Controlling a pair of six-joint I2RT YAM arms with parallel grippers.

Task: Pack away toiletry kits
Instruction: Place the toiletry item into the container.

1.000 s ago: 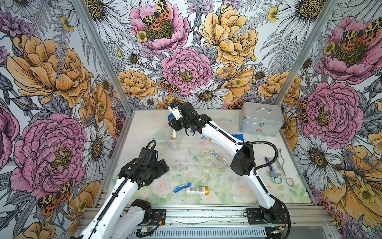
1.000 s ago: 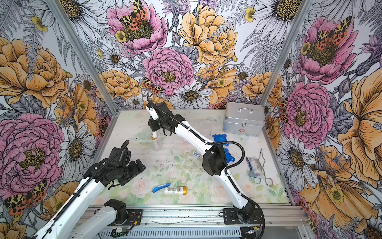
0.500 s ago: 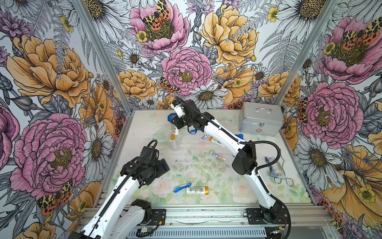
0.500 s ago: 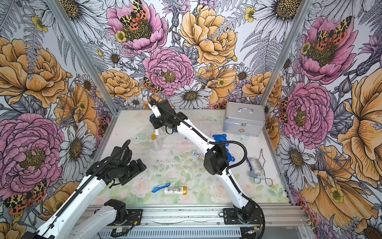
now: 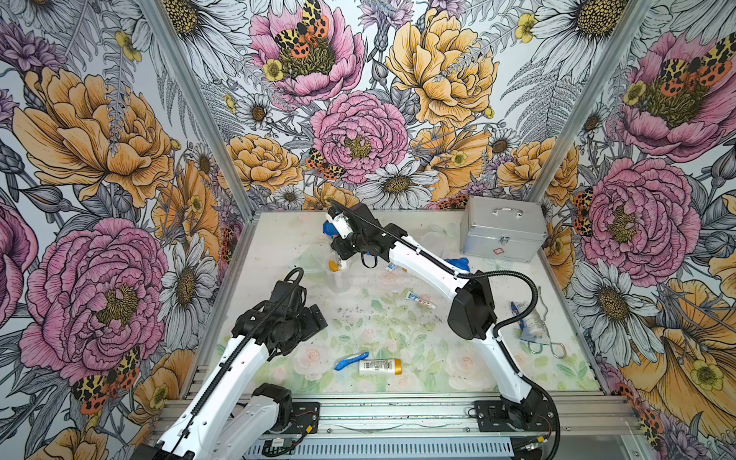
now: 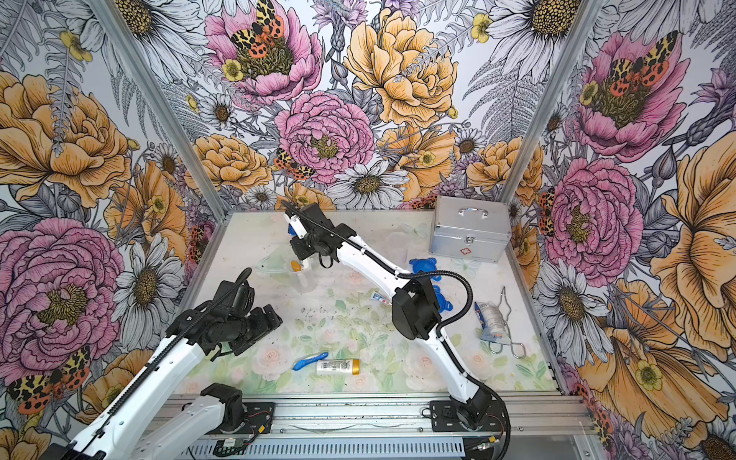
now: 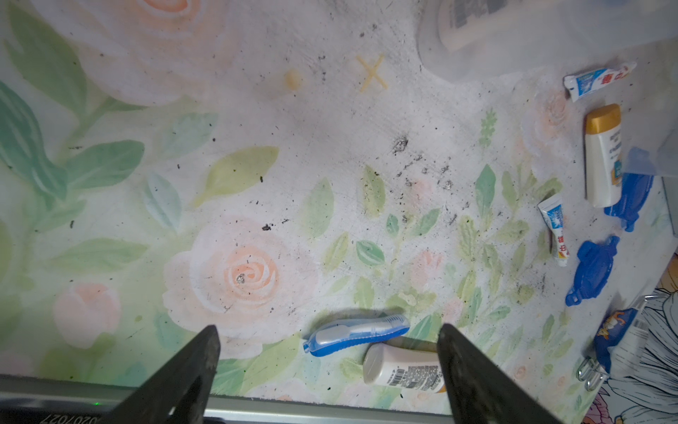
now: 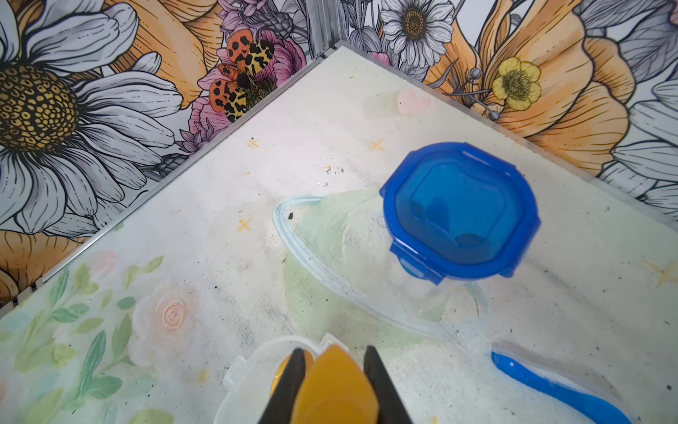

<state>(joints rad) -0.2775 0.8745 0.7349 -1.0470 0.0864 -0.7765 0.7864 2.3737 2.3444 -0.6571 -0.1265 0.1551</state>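
We log the two-o'clock case (image 5: 502, 235) as brushed metal. The lid (image 8: 460, 209): glossy translucent plastic; table mat (image 7: 257, 147) matt, scuffed.

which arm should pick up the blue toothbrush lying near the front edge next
Left: the left gripper hangs open close to the toothbrush; the right gripper is shut on a gold-capped bottle over the far cup.

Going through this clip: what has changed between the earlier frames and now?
The right tool, shut on the gold-capped bottle, has sunk slightly, lowering the bottle toward the clear cup below it. Nothing was picked up or let go. The left tool stays open and roughly in place. The blue toothbrush and silver case have not moved.
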